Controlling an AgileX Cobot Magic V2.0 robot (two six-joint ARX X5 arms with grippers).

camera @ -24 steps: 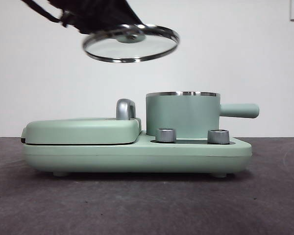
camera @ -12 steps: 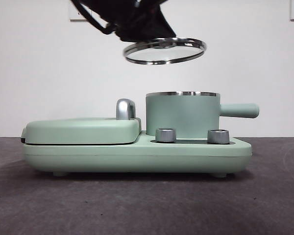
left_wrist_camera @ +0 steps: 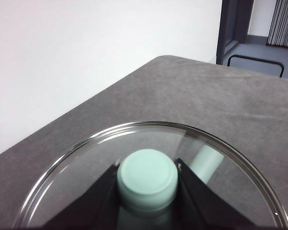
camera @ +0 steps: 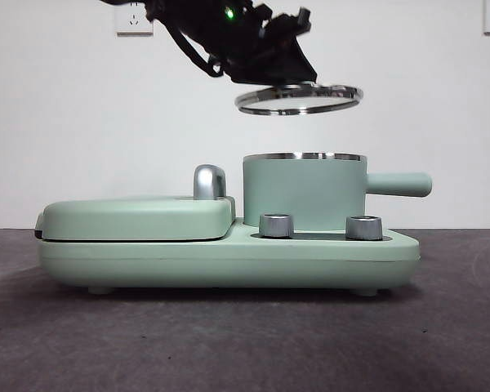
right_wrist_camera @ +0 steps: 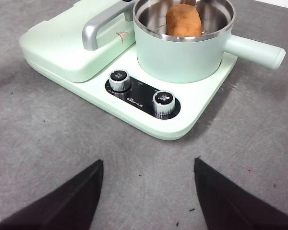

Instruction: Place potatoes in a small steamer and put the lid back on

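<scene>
The mint-green small steamer [camera: 304, 192] stands on the right half of a mint-green cooker base [camera: 229, 257], its straight handle [camera: 398, 184] pointing right. An orange-brown potato [right_wrist_camera: 183, 19] lies inside the steamer [right_wrist_camera: 182, 43]. The glass lid [camera: 299, 98] hangs level a short way above the steamer's rim. My left gripper [left_wrist_camera: 147, 175] is shut on the lid's mint-green knob [left_wrist_camera: 147, 173], and the dark arm comes in from the top left in the front view. My right gripper [right_wrist_camera: 146, 191] is open, back from the cooker over the grey table.
A flat mint-green griddle cover [camera: 139, 216] with a steel handle [camera: 210, 181] fills the cooker's left half. Two steel dials [camera: 277, 225] sit on the cooker's front. Grey tabletop [camera: 245, 343] lies in front. A white wall stands behind.
The left gripper has carried the lid rightward and slightly down, from above the griddle cover to over the steamer. The lid has levelled out.
</scene>
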